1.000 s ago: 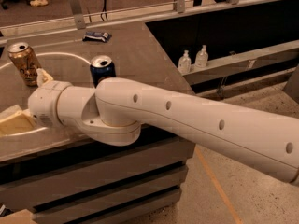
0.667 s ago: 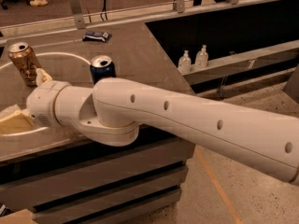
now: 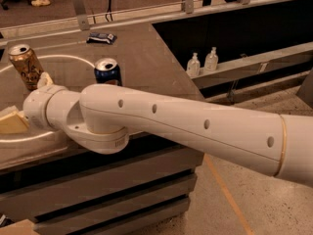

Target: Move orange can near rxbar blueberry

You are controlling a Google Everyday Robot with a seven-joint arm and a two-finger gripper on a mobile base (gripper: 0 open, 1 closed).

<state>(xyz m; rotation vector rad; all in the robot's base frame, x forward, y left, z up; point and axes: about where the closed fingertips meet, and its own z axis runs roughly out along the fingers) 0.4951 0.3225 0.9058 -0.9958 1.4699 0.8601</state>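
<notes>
Orange can stands upright, gripper near it.

Blue can, 2 clear btls

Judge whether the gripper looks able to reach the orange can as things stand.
Probably yes. The gripper sits close to the orange can, nearer the camera, with nothing seen between them; the Pepsi can stands well aside.

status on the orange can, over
Gripper low at left, short of orange can. Can upright, not held. Rxbar blueberry at far edge; Pepsi can near the path.
</notes>
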